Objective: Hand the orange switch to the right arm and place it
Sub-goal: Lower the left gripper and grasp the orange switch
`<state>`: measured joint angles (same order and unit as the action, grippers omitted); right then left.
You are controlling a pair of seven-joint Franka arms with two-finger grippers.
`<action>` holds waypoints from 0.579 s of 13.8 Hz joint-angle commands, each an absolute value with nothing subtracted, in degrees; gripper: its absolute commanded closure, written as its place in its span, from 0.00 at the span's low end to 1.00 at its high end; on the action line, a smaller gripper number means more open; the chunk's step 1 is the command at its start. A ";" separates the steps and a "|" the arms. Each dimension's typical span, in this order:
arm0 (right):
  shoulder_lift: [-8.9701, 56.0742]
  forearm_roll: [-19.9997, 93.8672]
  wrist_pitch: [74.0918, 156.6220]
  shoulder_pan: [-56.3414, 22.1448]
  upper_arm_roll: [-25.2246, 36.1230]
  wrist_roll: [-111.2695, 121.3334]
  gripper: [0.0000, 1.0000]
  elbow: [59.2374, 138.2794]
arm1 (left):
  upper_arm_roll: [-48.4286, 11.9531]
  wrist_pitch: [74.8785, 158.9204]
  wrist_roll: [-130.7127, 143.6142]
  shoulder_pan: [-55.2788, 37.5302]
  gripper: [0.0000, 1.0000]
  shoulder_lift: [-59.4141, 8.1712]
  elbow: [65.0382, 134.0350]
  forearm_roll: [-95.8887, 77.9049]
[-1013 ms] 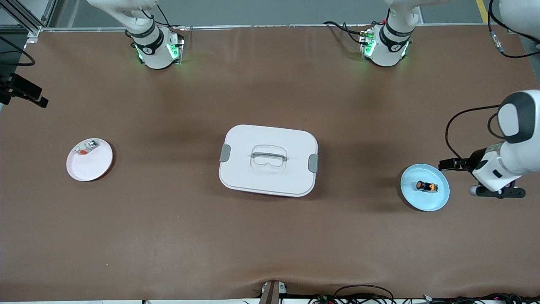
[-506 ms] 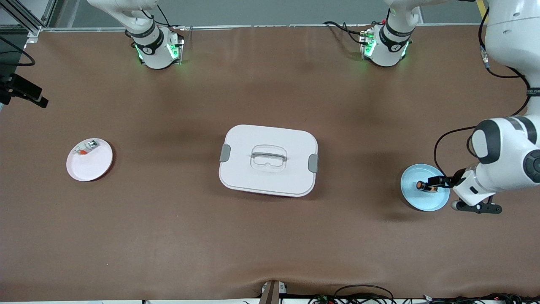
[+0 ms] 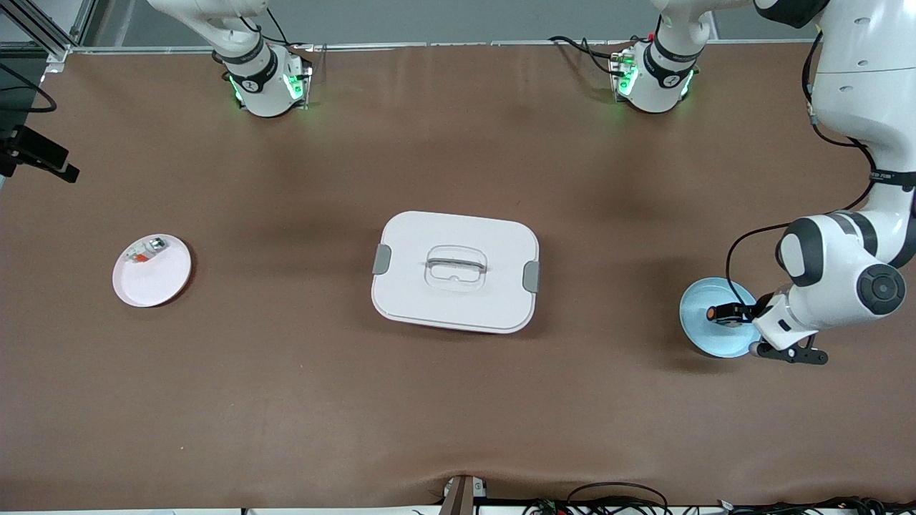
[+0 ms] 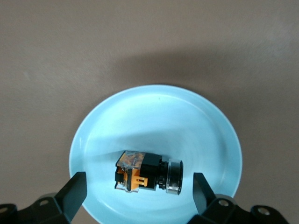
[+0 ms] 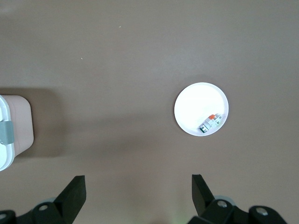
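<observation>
While your left gripper [image 4: 138, 186] sat low over the blue plate [image 3: 698, 332] with its jaws spread wide on either side of the orange switch [image 4: 148, 171], nothing had been gripped. The switch lay on its side on that plate, at the left arm's end of the table. You had every step left: grasp, handover, placing; your right gripper [image 5: 138, 186] waited, open, high above the table.
</observation>
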<state>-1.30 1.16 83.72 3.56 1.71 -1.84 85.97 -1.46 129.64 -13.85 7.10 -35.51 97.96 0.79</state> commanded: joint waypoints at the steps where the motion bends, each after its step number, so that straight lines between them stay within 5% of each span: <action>1: -2.64 1.23 84.11 4.31 1.32 -1.49 0.00 87.19 | -2.63 131.66 -15.21 7.82 0.00 -34.63 100.63 -1.57; 8: -2.64 1.23 84.11 4.31 1.23 -1.49 0.00 87.10 | -2.72 135.79 -17.57 7.91 0.00 -36.47 101.16 -1.41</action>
